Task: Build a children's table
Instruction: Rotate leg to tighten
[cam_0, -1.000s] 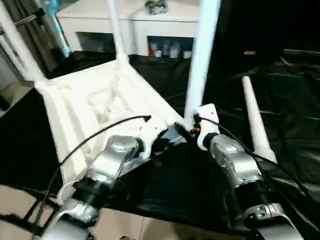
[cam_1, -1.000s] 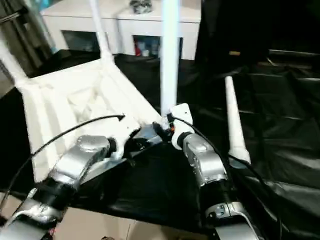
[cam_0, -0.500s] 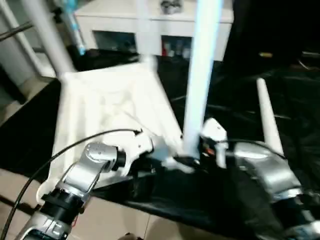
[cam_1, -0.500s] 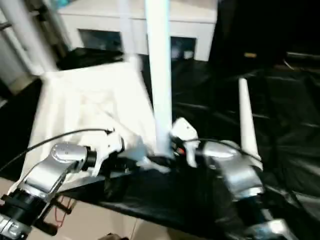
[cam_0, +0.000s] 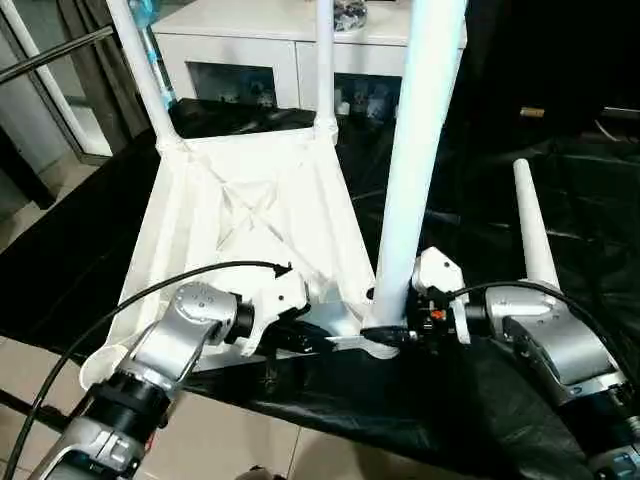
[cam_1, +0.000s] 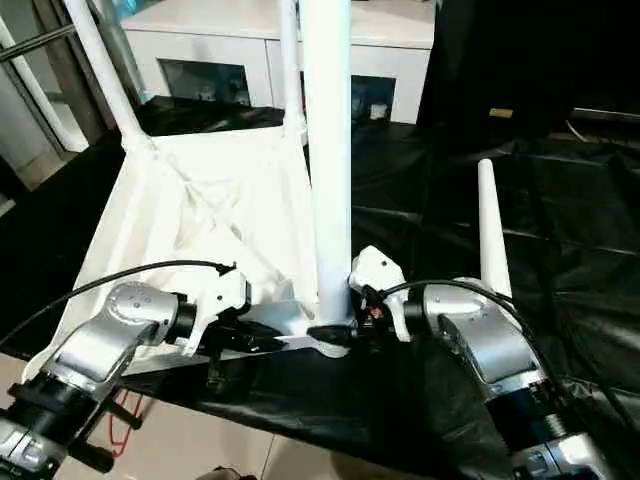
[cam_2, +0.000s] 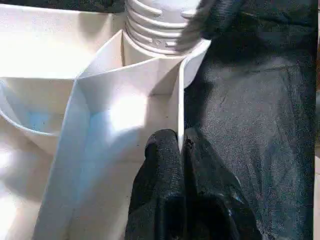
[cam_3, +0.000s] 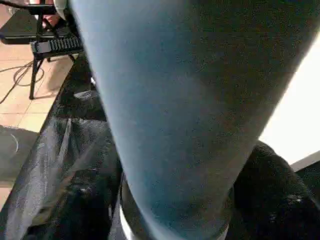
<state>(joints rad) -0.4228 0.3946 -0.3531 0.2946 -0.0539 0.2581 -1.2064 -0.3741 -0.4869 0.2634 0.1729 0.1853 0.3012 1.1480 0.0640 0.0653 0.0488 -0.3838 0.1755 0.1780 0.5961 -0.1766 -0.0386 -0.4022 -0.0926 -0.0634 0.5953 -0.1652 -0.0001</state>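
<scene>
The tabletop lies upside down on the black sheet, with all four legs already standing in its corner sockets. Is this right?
Not quite. The tabletop does lie upside down on the black sheet, but three legs stand in its sockets, including the near leg. The fourth leg is apart from the tabletop, over the sheet to the right. The left eye view shows this.

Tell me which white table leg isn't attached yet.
The loose leg lying on the black cloth to the robot's right. The other three stand upright in the tabletop's corner sockets.
</scene>
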